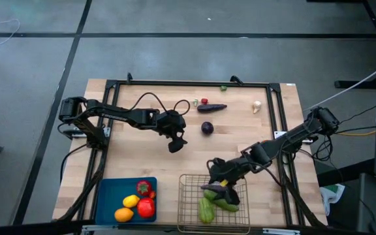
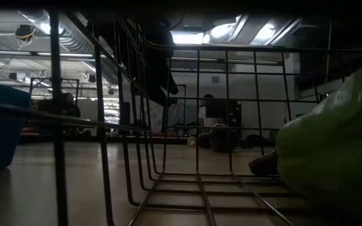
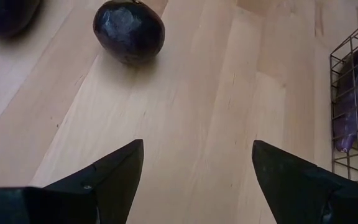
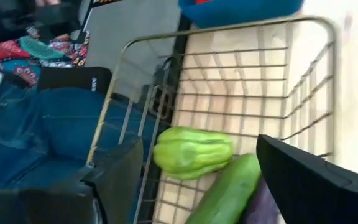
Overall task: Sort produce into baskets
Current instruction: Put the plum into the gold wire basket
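Flanking the round eggplant: long eggplant, garlic.

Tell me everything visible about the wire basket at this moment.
The wire basket is a low rectangular bin of bare metal mesh, upright on the wooden table's near edge, right of the blue tray. Inside lie a ridged light-green vegetable, a green cucumber and a purple eggplant. The right gripper hovers open above it.

Dark jointed arms, looping black cables
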